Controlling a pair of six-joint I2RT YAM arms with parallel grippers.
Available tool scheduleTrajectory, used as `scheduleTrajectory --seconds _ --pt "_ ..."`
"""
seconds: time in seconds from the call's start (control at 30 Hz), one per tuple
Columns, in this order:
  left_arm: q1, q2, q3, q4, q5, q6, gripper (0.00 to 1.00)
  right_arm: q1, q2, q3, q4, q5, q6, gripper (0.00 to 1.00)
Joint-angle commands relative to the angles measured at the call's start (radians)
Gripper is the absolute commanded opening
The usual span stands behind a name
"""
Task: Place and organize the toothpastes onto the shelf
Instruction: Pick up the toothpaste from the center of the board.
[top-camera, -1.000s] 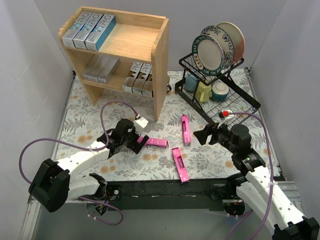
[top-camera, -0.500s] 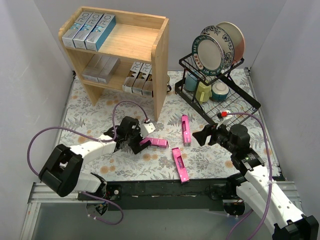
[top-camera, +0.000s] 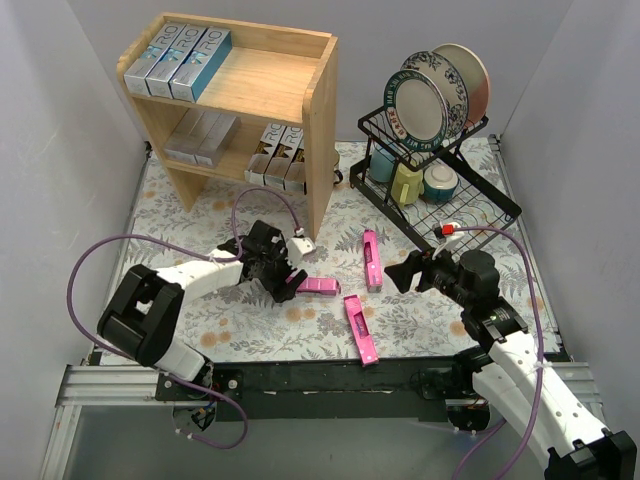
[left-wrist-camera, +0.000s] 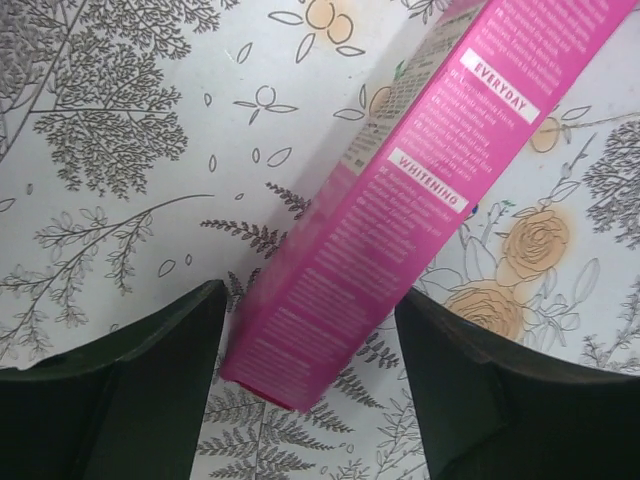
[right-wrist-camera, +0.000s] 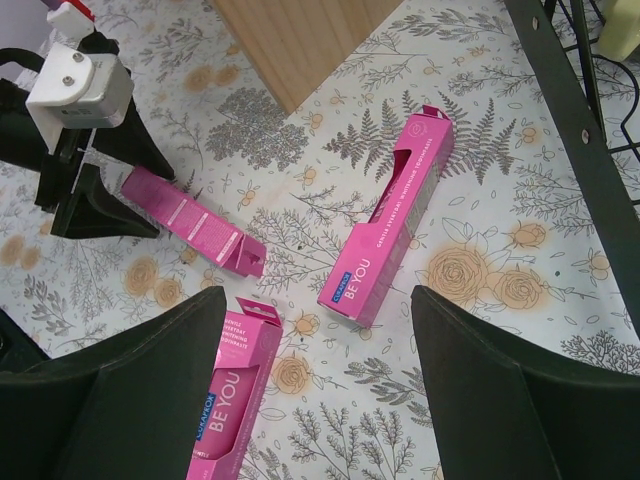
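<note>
Three toothpaste cartons (top-camera: 371, 258) are laid on the table (top-camera: 170, 215) before the shelf (top-camera: 318, 150), itself stocked with more; a dish rack (top-camera: 480, 215) is set rightward.

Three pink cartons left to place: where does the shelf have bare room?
Top tier: bare wood between the silver-teal cartons and the right side panel. Lower tier is crowded: silver-white cartons left, brown-gold cartons right, only a narrow gap between them.
</note>
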Motion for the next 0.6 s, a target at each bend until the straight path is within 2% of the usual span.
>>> scheduleTrajectory --seconds 0.0,0.1,0.13,0.2,0.4,0.57 --pt "0.002 0.026 0.054 -0.065 0.081 -0.207 0.62 -0.002 -0.010 -0.006 0.060 -0.013 -0.008 0.83" --pt "0.002 0.054 0.069 -0.085 0.105 -0.313 0.57 -0.004 -0.010 -0.005 0.061 -0.014 -0.008 0.83" --pt "0.002 0.057 0.069 -0.088 0.113 -0.328 0.45 -0.002 -0.006 -0.005 0.061 -0.014 -0.007 0.83" --pt "-0.002 0.051 0.069 -0.070 0.131 -0.385 0.39 -0.002 0.001 -0.006 0.066 -0.019 -0.008 0.83" --pt "-0.002 -0.004 0.086 -0.018 0.209 -0.552 0.39 -0.002 -0.006 -0.005 0.063 -0.013 -0.008 0.83" --pt "-0.002 -0.127 -0.018 0.065 0.233 -0.698 0.36 -0.004 -0.007 -0.003 0.058 -0.011 -0.008 0.83"
